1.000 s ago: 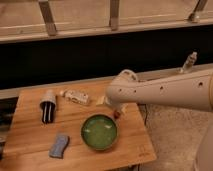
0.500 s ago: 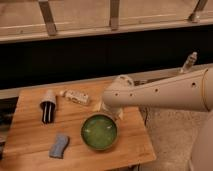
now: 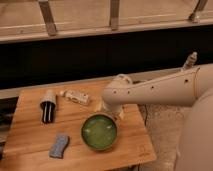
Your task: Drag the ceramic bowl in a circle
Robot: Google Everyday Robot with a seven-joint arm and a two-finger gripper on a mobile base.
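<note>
The ceramic bowl point(image 3: 99, 131), round with a glossy green inside and a tan rim, sits on the wooden table point(image 3: 30, 142) right of centre, near the front. My gripper point(image 3: 116, 114) hangs from the cream arm point(image 3: 150, 92) that reaches in from the right. In the picture it is at the bowl's far right rim, and the wrist hides most of it. I cannot tell whether it touches the rim.
A black bottle with a white cap point(image 3: 47, 106) lies at the back left. A small wrapped packet point(image 3: 76, 96) lies behind the bowl. A grey-blue sponge block point(image 3: 59, 145) lies left of the bowl. The table's right edge point(image 3: 145, 135) is close to the bowl. A dark rail wall runs behind.
The arm has shifted left and down toward the bowl's far right rim. The bowl and the other objects have not moved.
</note>
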